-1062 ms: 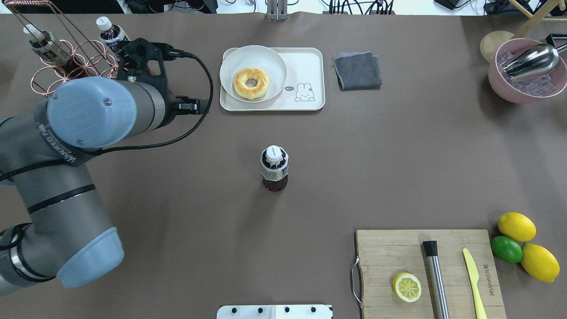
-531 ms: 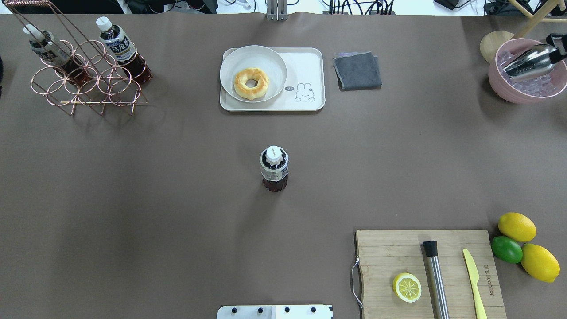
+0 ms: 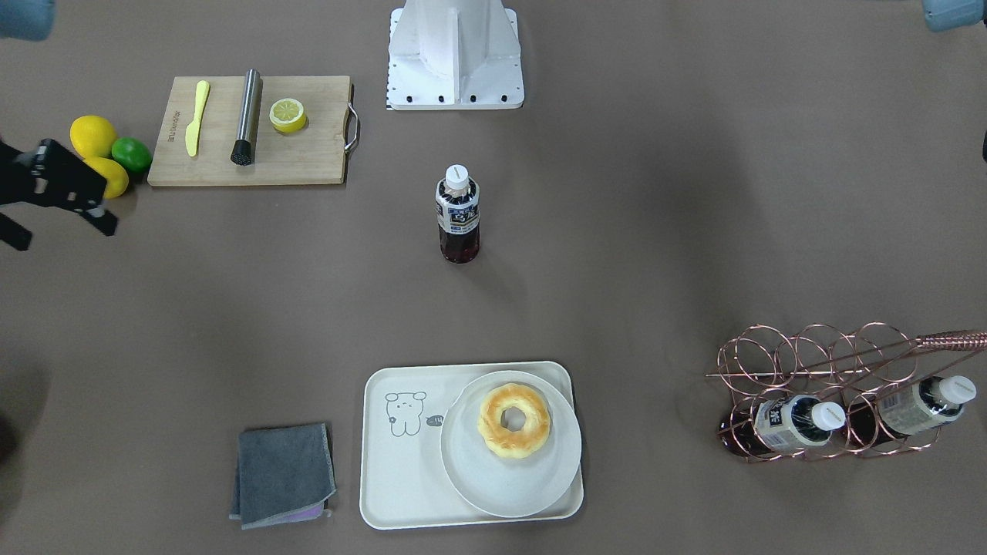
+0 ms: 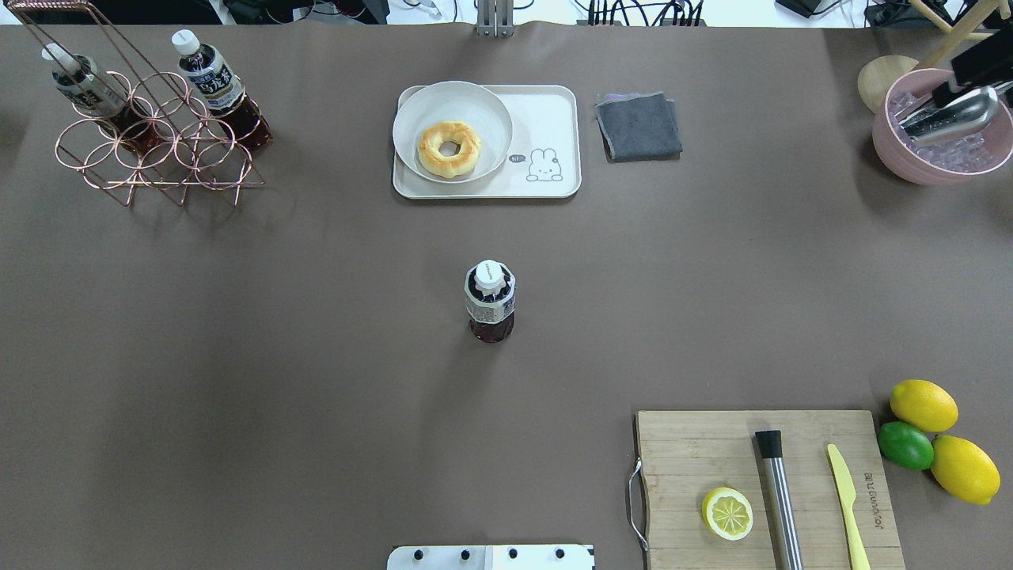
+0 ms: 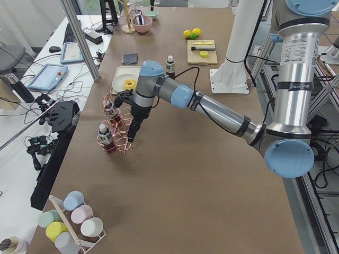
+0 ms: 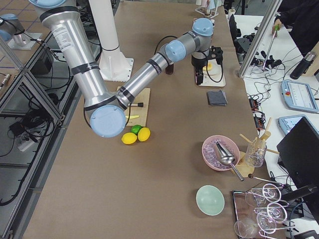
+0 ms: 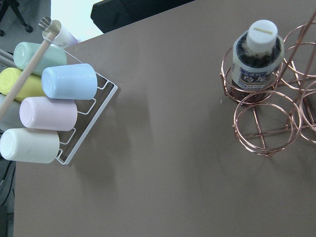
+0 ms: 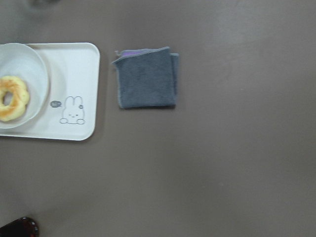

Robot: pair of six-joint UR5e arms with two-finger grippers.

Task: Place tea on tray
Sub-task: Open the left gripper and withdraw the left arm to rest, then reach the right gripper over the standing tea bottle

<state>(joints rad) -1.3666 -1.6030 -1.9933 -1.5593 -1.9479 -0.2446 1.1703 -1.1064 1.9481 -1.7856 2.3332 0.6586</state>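
Dark tea (image 4: 490, 301) upright | cream tray (image 4: 548, 119) well apart, bearing plate (image 4: 484, 104)

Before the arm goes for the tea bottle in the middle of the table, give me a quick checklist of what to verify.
1. Tea upright, standing alone: ok.
2. Bare space on tray beside the plate: ok, cartoon end free.
3. Nothing lying between tea and tray: ok.
4. Tea gripped: not ok, no pincer touches it.
5. Left pincer open: cannot tell; right pincer open: ok.
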